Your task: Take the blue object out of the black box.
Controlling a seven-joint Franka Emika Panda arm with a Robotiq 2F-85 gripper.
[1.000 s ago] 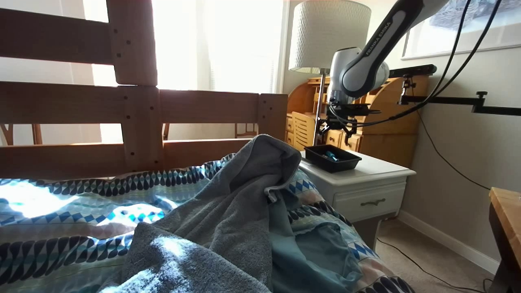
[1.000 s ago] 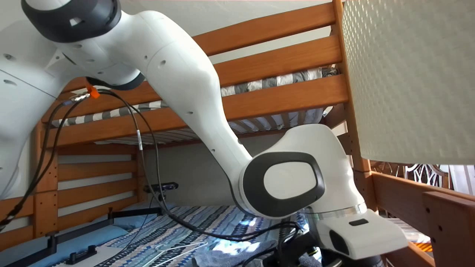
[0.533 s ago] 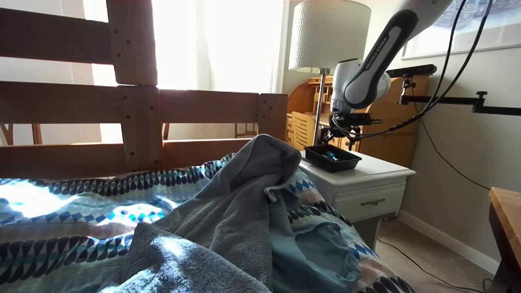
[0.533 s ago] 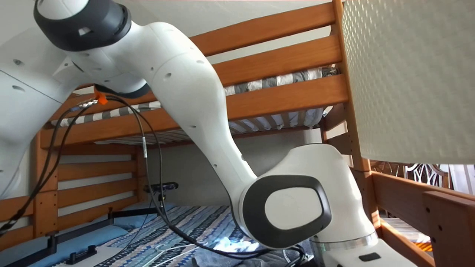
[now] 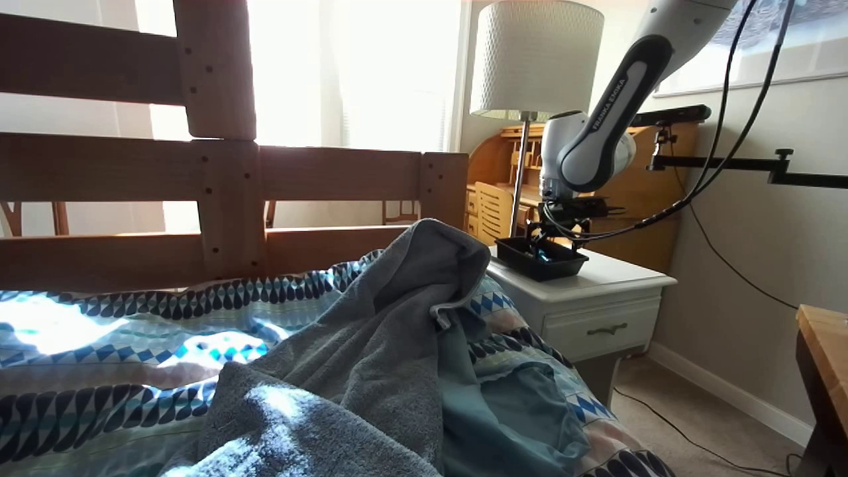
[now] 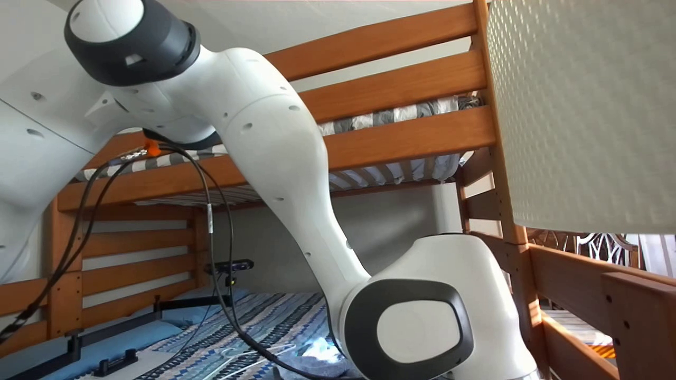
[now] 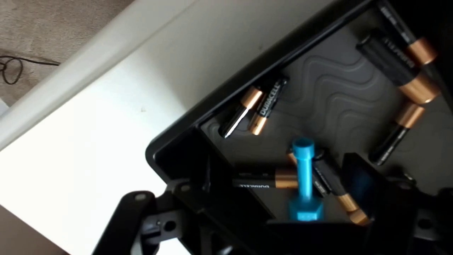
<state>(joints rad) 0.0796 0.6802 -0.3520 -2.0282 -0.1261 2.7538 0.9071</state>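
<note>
Fingers [image 7: 358, 182] of the gripper [image 5: 554, 242] are spread wide, nothing held. White nightstand [image 5: 616, 273] is seen beneath the black box [image 5: 543, 269]. Blue object [image 7: 304, 177] is contained in the box, at 4 o'clock in the wrist view, flanked by the fingers, gap on each side. Two batteries [image 7: 269, 101] are noted at 11 o'clock from it

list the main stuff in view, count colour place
bed: one, brown, in both exterior views
cloth: one heap, grey and teal, on bed
nightstand: one, white, beside bed
box: one, black, on nightstand
blue object: one, blue, in box
batteries: at least eight, black and copper, in box
lamp: one, white, behind nightstand
desk: one, light brown, behind nightstand
framed picture: one, bluish, on wall
arm: one, white and black, over nightstand
tool: one, black, open, over box
</note>
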